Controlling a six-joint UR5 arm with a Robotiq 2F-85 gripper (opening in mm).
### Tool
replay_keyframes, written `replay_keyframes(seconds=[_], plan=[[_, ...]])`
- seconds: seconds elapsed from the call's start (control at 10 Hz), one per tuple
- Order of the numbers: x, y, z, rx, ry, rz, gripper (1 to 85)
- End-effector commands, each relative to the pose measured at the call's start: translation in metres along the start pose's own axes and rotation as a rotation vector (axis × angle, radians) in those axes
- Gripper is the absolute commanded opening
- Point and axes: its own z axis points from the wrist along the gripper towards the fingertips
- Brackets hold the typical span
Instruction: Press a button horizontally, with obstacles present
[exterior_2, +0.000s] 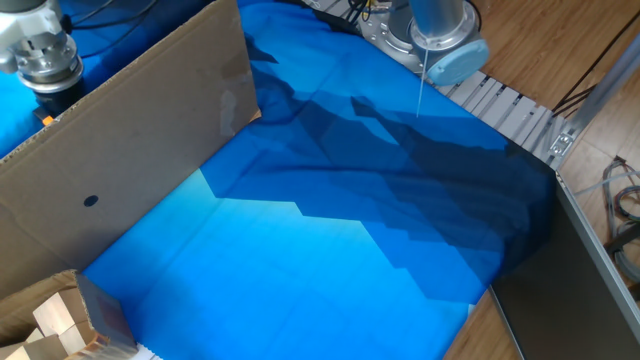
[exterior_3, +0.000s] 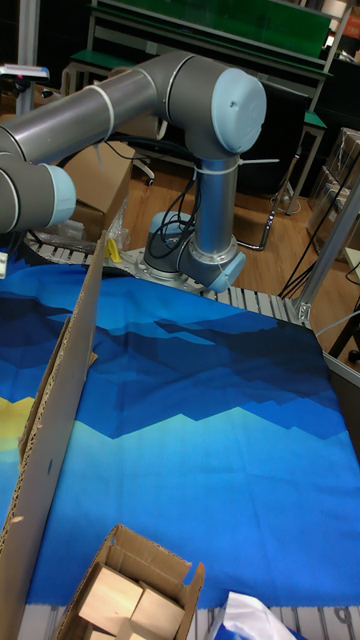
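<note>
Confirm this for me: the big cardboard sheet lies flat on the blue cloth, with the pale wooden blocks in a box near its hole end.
Not quite. The cardboard sheet does not lie flat; it stands on edge like a wall on the blue cloth, as the tall fixed view shows best. The rest holds: the wooden blocks sit in an open box near the end with the hole.

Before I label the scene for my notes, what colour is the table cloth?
Blue, in light and dark jagged bands; the cloth shows best in the fixed view.
</note>
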Motion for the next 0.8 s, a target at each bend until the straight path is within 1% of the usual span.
replay_keyframes(seconds=[0.0,0.4,0.7], plan=[[0.003,0.001,0.000,-0.020,-0.005,0.007,1.0],[0.008,-0.007,0.002,-0.009,-0.006,-0.001,1.0],[0.009,-0.012,0.002,0.015,0.000,-0.010,1.0]])
